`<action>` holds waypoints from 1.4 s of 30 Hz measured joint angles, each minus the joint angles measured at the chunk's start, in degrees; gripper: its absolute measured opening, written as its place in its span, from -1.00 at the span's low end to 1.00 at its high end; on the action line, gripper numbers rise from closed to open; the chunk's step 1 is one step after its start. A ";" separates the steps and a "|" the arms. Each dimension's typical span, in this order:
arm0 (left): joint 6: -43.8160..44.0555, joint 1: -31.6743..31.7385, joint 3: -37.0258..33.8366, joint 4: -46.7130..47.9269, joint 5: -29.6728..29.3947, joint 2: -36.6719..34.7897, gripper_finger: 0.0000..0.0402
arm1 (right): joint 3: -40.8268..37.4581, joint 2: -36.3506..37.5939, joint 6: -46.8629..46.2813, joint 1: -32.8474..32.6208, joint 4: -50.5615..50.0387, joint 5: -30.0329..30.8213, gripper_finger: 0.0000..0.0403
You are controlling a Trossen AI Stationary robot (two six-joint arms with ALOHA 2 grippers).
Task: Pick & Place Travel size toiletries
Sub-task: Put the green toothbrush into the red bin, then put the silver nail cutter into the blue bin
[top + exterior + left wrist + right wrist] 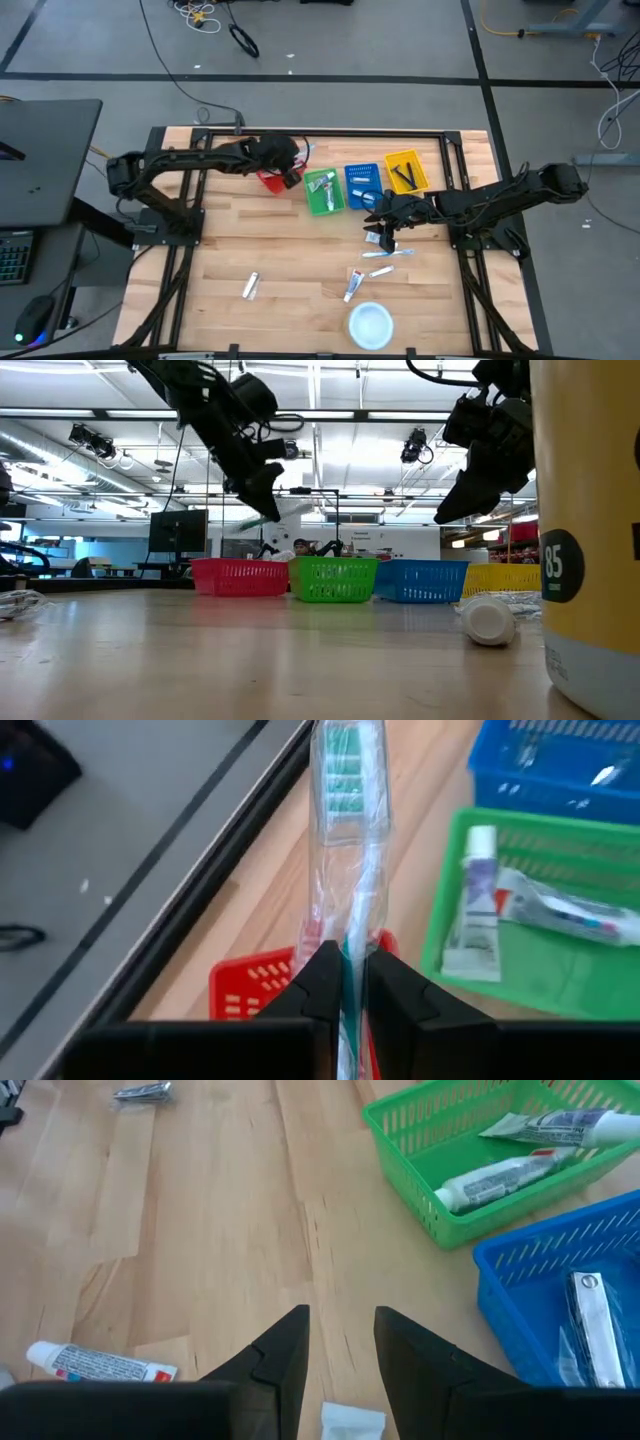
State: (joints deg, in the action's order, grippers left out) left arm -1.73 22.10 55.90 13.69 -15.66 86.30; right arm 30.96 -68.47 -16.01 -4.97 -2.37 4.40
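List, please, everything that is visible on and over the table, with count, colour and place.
baskets: four, red, green, blue and yellow, in a row at the far side of the table
tubes: two, white, in the green basket
wrapped item: at least one, pale, in the blue basket
razors: dark, in the yellow basket; count unclear
loose toiletries: about four, mostly white, on the bare wood in front of the baskets
disc: one, white, round, near the front edge
toothbrush: one, pale with green bristles, in clear wrap, over the red basket
left gripper: shut on the toothbrush
right gripper: open, well above a loose white item in front of the blue basket
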 joint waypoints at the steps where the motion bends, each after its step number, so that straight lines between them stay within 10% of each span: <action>1: 0.58 0.31 -0.01 -0.47 0.15 0.82 -0.83 | 0.00 0.00 0.01 0.01 0.00 0.02 -0.38; 11: -1.06 1.26 0.02 1.48 -1.14 8.74 -0.81 | 0.00 0.00 0.87 0.00 -0.37 -0.02 -0.38; 36: -1.05 0.21 0.04 13.04 -7.57 7.36 -0.25 | 0.00 0.00 -2.98 0.00 2.10 -0.06 -0.38; 42: 7.00 0.12 0.04 15.45 -1.77 1.30 -0.23 | 0.00 0.00 0.04 0.00 2.29 -0.07 -0.38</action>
State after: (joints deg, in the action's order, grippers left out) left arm 5.26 22.22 55.94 29.14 -17.44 87.60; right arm 30.96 -68.47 -15.97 -4.97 -0.08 4.34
